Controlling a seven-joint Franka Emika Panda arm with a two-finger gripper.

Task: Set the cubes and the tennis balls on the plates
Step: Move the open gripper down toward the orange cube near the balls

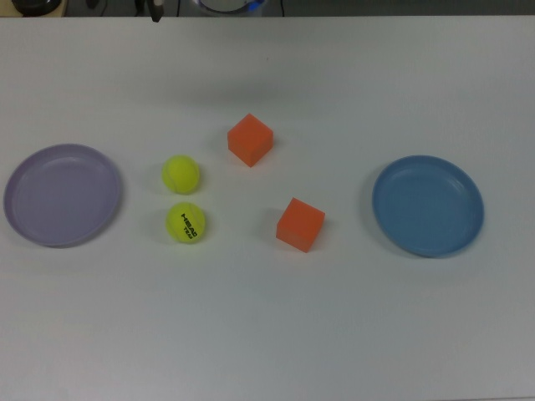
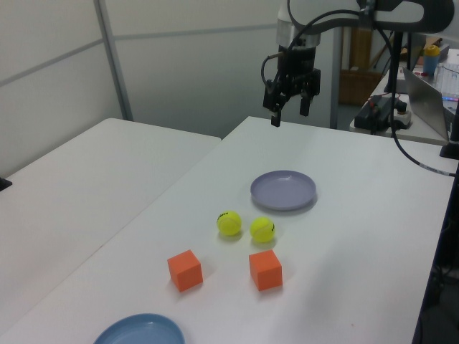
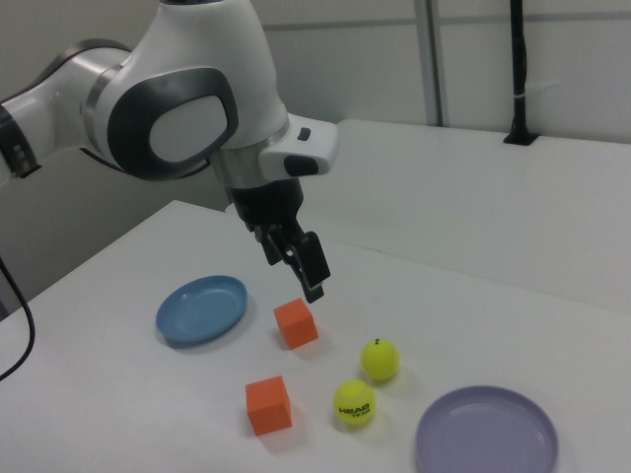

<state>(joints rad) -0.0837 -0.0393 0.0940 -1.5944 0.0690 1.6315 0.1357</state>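
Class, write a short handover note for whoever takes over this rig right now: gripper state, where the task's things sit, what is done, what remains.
Gripper: jaws open, empty, held high above the table's far end in the left view.
Lilac plate and blue plate: both empty, at opposite ends of the table.
Two tennis balls: side by side on the table near the lilac plate.
Two orange cubes: on the table between the balls and the blue plate.
Done: nothing placed. Left: all four items.
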